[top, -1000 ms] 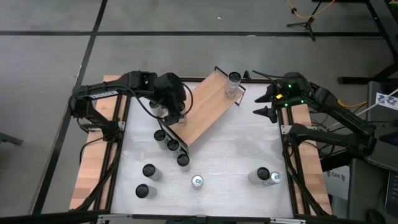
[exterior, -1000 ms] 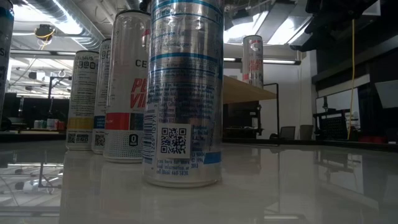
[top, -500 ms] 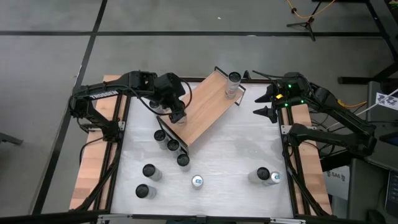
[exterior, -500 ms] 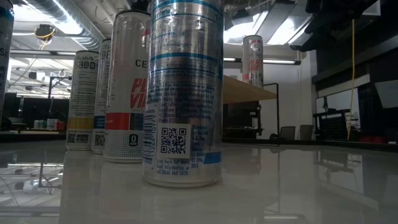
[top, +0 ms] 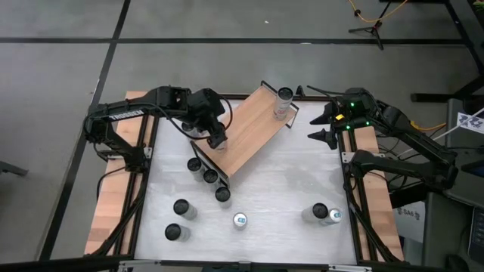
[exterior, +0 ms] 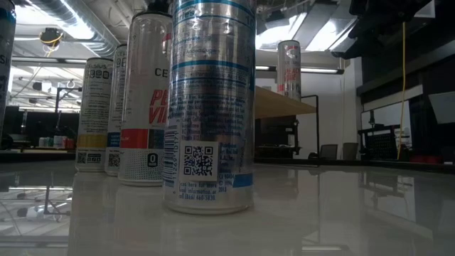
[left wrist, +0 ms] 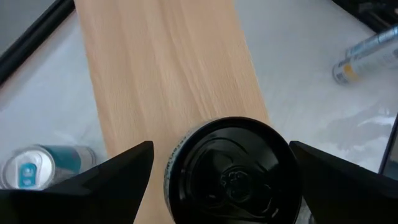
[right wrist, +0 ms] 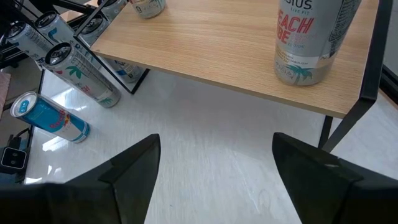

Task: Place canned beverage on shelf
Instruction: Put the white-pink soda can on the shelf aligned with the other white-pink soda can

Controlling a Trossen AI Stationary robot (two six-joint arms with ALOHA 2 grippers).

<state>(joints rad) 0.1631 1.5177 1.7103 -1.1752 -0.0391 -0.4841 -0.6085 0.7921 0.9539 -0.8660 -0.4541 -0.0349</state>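
The shelf [top: 246, 132] is a light wooden board lying slantwise at the table's far middle. A black-topped can [left wrist: 233, 168] stands on its left end, its bottom on the wood [right wrist: 146, 6]. My left gripper [top: 215, 137] is open over that end, one finger on each side of the can [left wrist: 222, 146]. I cannot tell whether they touch it. A silver can [top: 284, 96] stands on the shelf's far right end [right wrist: 311, 37]. My right gripper [top: 319, 127] hangs open in the air at the far right, with nothing between its fingers [right wrist: 214, 155].
Three cans stand in a row [top: 209, 176] just before the shelf's near-left end. Two more [top: 178, 219] stand at the near left, a blue-topped one [top: 240, 221] at the near middle, and two [top: 325, 214] at the near right. Bare white tabletop [top: 287, 177] lies between them.
My left gripper has rolled about its own pointing line while staying over the shelf's left end. The can between its fingers has kept its place on the board.
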